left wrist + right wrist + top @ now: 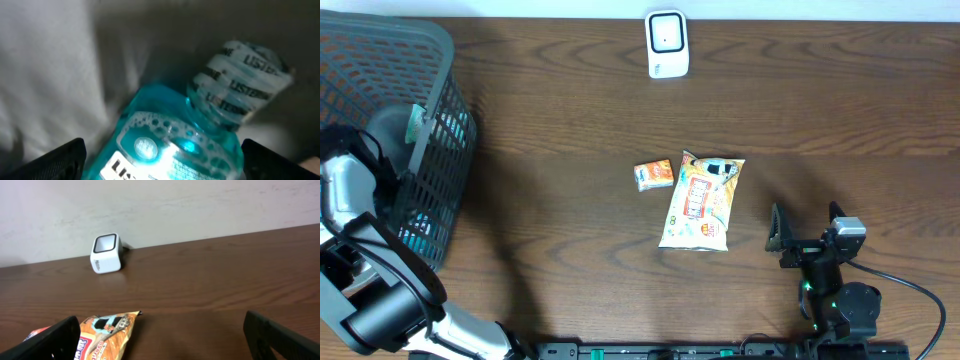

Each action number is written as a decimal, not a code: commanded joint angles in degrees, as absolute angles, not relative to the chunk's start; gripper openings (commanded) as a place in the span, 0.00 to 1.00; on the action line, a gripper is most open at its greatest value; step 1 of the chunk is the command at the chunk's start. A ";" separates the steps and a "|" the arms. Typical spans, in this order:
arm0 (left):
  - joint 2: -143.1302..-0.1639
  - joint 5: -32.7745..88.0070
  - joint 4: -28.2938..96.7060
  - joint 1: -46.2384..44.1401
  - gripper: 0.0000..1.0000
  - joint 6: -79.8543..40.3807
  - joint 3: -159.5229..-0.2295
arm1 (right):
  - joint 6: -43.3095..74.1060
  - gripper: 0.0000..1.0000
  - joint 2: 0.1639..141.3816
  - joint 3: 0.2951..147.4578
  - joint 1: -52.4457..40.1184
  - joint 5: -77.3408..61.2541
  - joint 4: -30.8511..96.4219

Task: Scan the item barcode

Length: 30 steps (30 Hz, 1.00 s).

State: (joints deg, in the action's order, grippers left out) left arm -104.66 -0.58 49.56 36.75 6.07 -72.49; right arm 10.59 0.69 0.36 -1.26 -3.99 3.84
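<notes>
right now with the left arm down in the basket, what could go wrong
1. The mouthwash bottle lies skewed between the open left fingers; its smooth rounded body could slip as they close.
2. Lifting it out, it may catch on the basket wall.
3. The scanner sits far across the table, so a weak grip could drop it on the way.

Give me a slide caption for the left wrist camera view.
Close-up: left gripper, jaws open, hovering over a teal Listerine mouthwash bottle with a shrink-wrapped cap.
</notes>
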 commanded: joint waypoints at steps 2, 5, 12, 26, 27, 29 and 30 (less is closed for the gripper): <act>-105.08 -0.64 47.75 36.62 0.98 5.30 -70.17 | 10.00 0.99 0.32 0.32 -1.50 -3.53 4.08; -105.08 -0.60 45.56 36.62 0.98 5.26 -68.38 | 10.00 0.99 0.32 0.32 -1.50 -3.53 4.08; -105.25 -0.47 42.92 36.62 0.83 3.75 -66.57 | 10.00 0.99 0.32 0.32 -1.50 -3.53 4.08; -105.25 -0.47 42.04 36.62 0.69 -1.63 -66.28 | 10.00 0.99 0.32 0.32 -1.50 -3.53 4.08; -105.25 -0.47 42.04 36.62 0.68 -1.63 -66.17 | 10.00 0.99 0.32 0.32 -1.50 -3.53 4.08; -105.25 -0.47 41.85 36.62 0.69 -1.63 -65.80 | 10.00 0.99 0.32 0.32 -1.50 -3.53 4.08; -105.25 -0.47 41.67 36.62 0.69 -1.63 -65.65 | 10.00 0.99 0.32 0.32 -1.50 -3.53 4.08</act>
